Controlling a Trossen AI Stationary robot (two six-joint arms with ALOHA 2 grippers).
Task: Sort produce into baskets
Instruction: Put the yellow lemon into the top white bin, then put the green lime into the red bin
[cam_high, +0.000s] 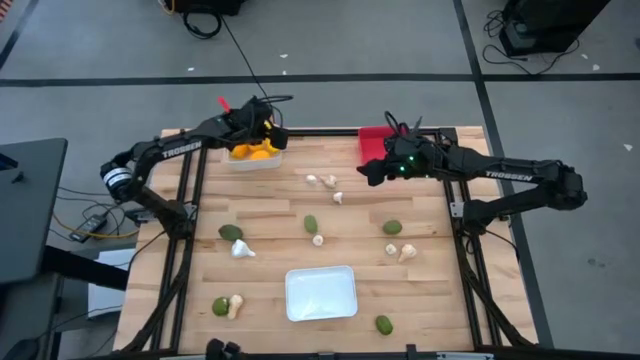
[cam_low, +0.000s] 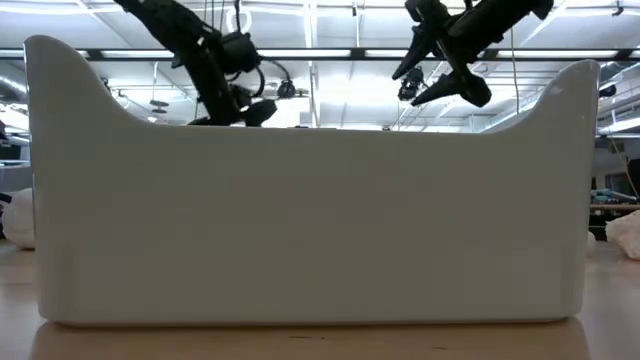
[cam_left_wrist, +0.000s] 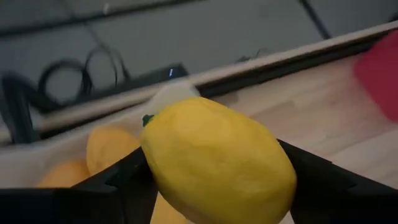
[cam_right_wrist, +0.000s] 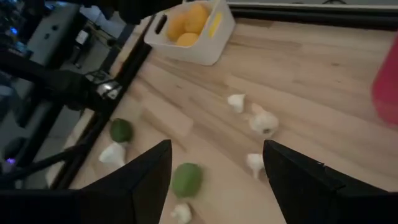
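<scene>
produce lies scattered over the pale wooden counter (cam_high: 420, 290) on a grey floor: green fruits (cam_high: 311, 224) and garlic bulbs (cam_right_wrist: 263, 122) below the right end effector (cam_right_wrist: 217, 177), whose fingers are spread and empty. the left end effector (cam_left_wrist: 214, 186) grips a yellow lemon (cam_left_wrist: 217, 162) above the white bin (cam_high: 255, 160) of orange fruit. only the low view shows the ceiling lights, the shallow white tray (cam_low: 300, 220) blocking the counter.

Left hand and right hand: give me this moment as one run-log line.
left hand: shut on yellow fruit, over white bin | right hand: open, empty, above garlic bulbs | red bin: behind it

Wooden table (cam_high: 420, 290) on grey floor (cam_high: 100, 60), black cables (cam_high: 205, 20) beyond.
</scene>
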